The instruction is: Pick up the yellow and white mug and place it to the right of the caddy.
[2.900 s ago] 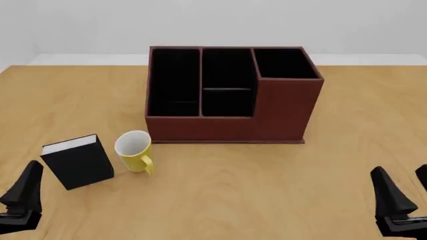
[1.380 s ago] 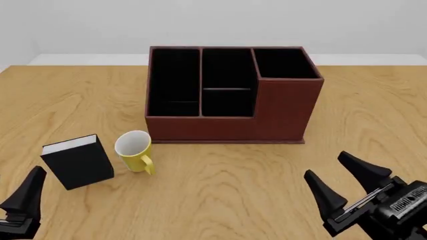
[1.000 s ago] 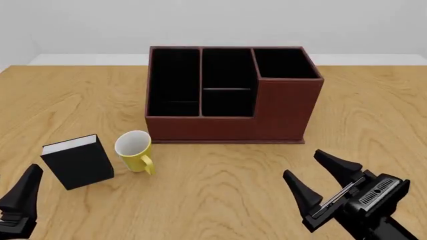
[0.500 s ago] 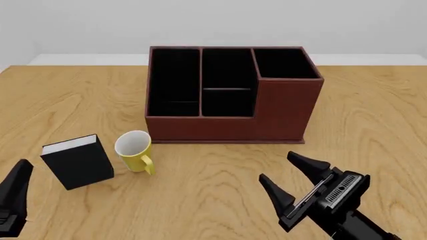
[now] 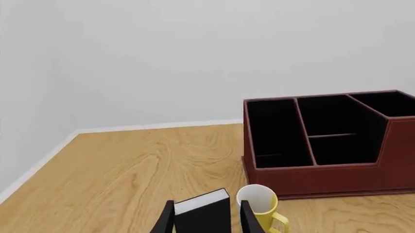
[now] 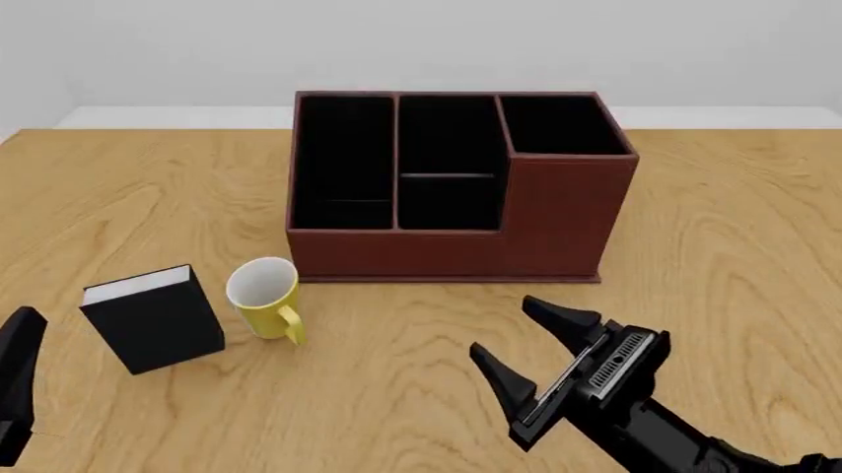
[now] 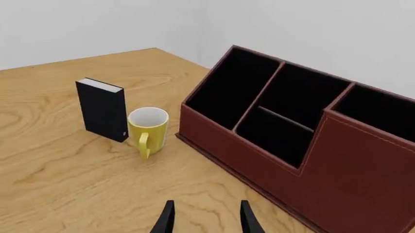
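The yellow and white mug (image 6: 267,301) stands upright on the table, just in front of the caddy's left corner, handle toward the near edge. The caddy (image 6: 448,254) is a large red-brown box with black compartments at the table's middle. My right gripper (image 6: 507,330) is open and empty, hovering in front of the caddy's right half, well right of the mug. In the right wrist view the mug (image 7: 149,127) and caddy (image 7: 259,160) lie beyond the open right gripper (image 7: 207,205). My left gripper (image 5: 207,217) is open, low at the near left, facing the mug (image 5: 259,204).
A small black book (image 6: 156,320) with white pages stands upright just left of the mug, almost touching it. Bare wood lies to the right of the caddy (image 5: 324,170). A white wall runs behind the table's far edge.
My right gripper has come in from the near right toward the table's middle, staying open. The left gripper has drifted further left at the near left edge. Mug, book and caddy have not moved.
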You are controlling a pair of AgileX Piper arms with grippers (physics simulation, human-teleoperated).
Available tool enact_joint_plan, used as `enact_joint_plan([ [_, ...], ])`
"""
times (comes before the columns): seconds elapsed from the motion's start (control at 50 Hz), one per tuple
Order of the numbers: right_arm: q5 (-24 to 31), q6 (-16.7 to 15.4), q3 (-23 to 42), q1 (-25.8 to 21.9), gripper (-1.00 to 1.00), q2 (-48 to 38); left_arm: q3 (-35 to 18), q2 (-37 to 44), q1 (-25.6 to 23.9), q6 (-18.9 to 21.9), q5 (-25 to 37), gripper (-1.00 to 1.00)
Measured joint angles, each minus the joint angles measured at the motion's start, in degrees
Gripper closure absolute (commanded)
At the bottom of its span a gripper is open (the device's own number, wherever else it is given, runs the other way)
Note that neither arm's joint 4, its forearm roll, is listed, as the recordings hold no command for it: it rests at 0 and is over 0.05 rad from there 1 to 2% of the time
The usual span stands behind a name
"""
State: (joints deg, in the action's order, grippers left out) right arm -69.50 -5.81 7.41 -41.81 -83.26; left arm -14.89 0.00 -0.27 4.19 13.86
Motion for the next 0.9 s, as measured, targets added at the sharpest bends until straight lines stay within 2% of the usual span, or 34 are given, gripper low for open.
enact_joint_plan([
  [0.9,-0.4,-0.5,10.3,-4.4,-1.00,-13.7,-2.7,0.0,0.7,0.2,2.7,-1.00],
])
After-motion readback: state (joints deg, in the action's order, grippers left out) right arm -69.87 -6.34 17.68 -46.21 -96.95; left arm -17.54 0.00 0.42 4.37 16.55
